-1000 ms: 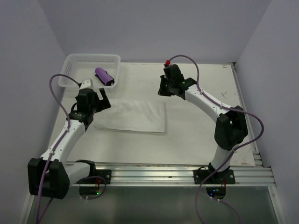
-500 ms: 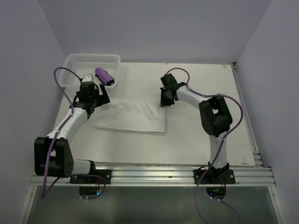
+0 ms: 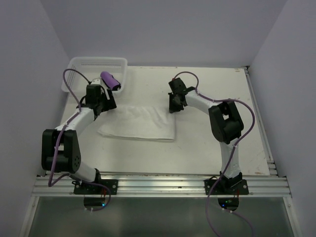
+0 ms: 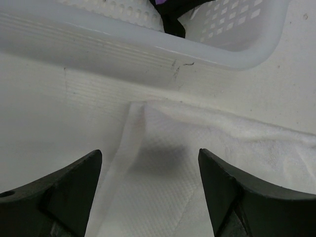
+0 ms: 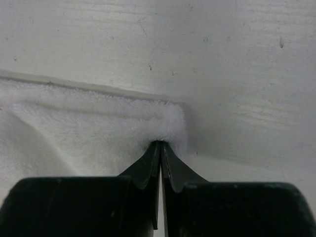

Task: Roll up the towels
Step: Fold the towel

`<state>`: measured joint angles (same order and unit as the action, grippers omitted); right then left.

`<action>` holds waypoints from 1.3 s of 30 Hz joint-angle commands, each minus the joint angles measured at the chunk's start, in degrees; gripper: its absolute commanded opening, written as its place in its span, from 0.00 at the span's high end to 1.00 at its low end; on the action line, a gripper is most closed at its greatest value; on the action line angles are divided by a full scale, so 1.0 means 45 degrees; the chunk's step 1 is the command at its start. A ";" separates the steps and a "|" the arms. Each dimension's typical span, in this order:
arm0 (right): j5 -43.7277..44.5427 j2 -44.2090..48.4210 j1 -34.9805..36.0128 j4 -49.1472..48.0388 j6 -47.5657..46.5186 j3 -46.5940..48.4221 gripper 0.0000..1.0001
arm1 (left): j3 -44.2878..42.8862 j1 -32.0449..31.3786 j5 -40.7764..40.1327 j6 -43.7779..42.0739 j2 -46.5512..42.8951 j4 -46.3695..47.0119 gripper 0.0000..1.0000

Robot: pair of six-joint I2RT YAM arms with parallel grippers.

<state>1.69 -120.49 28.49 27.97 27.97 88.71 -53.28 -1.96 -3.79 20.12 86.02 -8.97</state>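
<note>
The white towel (image 3: 140, 123) lies flat on the table, in front of the basket. My right gripper (image 3: 174, 105) is down at its far right corner; in the right wrist view the jaws (image 5: 160, 143) are shut, pinching the fluffy corner of the towel (image 5: 74, 118). Over the towel's far left corner (image 4: 222, 163) my left gripper (image 3: 101, 101) hovers open (image 4: 149, 153), nothing between its fingers. The purple towel (image 3: 110, 80) lies rolled inside the basket, and only its dark trim (image 4: 173, 22) shows in the left wrist view.
The white mesh basket (image 3: 79, 66) stands at the far left corner of the table, its near wall (image 4: 123, 39) just beyond my left gripper. Walls close the table on three sides, and a metal rail (image 3: 163, 180) runs along the near edge.
My left gripper has moved back towards the basket, to the towel's far left corner. My right gripper has dropped to the far right corner and shut on it.
</note>
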 commanded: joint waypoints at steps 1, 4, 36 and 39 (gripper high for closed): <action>0.0346 -0.0334 -0.0023 0.0153 -0.0433 0.0307 0.95 | -0.0699 0.0083 0.0783 -0.0369 0.0414 0.0978 0.18; 0.0327 -0.0354 -0.0042 0.0153 -0.0414 0.0307 0.95 | -0.0797 0.0083 0.0765 -0.0389 0.0669 0.0900 0.23; 0.0638 -0.0471 -0.0159 0.0406 -0.0590 0.0327 0.97 | -0.0856 0.0435 0.0238 -0.0252 0.0885 0.0608 1.00; 0.0912 -0.0471 -0.0179 0.0640 -0.0454 0.0385 0.98 | -0.0876 0.0435 -0.0269 -0.0116 0.0943 0.0354 1.00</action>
<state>2.17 -120.81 28.47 28.49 26.76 89.30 -54.87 -0.67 -2.24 19.81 90.72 -8.03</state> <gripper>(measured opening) 0.027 0.007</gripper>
